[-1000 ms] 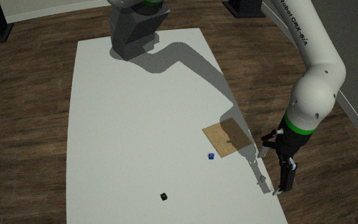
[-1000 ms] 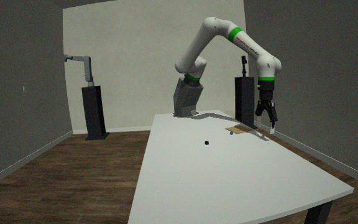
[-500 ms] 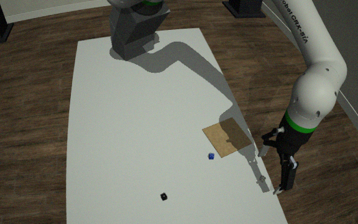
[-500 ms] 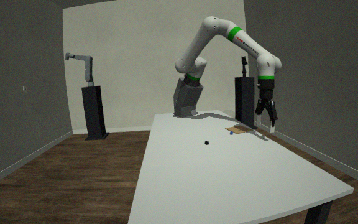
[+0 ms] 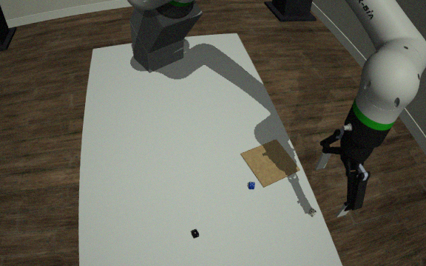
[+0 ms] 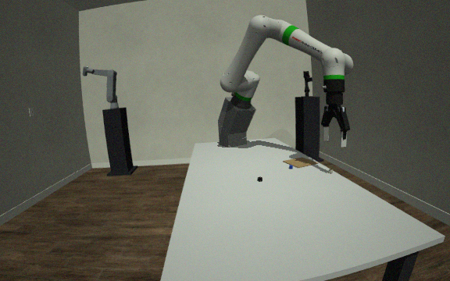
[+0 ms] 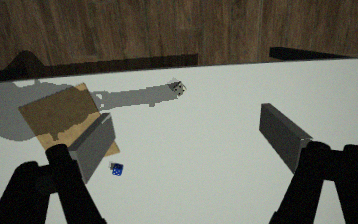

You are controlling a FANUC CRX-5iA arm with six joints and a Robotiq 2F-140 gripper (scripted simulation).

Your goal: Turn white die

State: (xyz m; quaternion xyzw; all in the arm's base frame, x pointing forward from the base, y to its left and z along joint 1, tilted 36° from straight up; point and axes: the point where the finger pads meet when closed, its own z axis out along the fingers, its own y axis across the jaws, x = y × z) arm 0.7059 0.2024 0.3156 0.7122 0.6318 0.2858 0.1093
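Note:
The white die [image 5: 312,212] lies flat on the white table close to its right edge, off the mat; it also shows in the wrist view [image 7: 178,88] and as a speck in the exterior view [image 6: 330,171]. The tan mat [image 5: 270,162] lies a little behind it on the table, also in the wrist view [image 7: 65,116] and in the exterior view [image 6: 300,162]. My gripper [image 5: 334,188] [image 7: 185,121] hangs high above the table's right edge, fingers pointing down and wide open, with nothing between them. It shows raised well above the die in the exterior view [image 6: 334,137].
A blue die [image 5: 251,185] sits on the table just off the mat's near-left corner, also in the wrist view [image 7: 117,169]. A black die [image 5: 194,233] sits farther toward the table's middle front. The arm's base [image 5: 161,33] stands at the table's far end.

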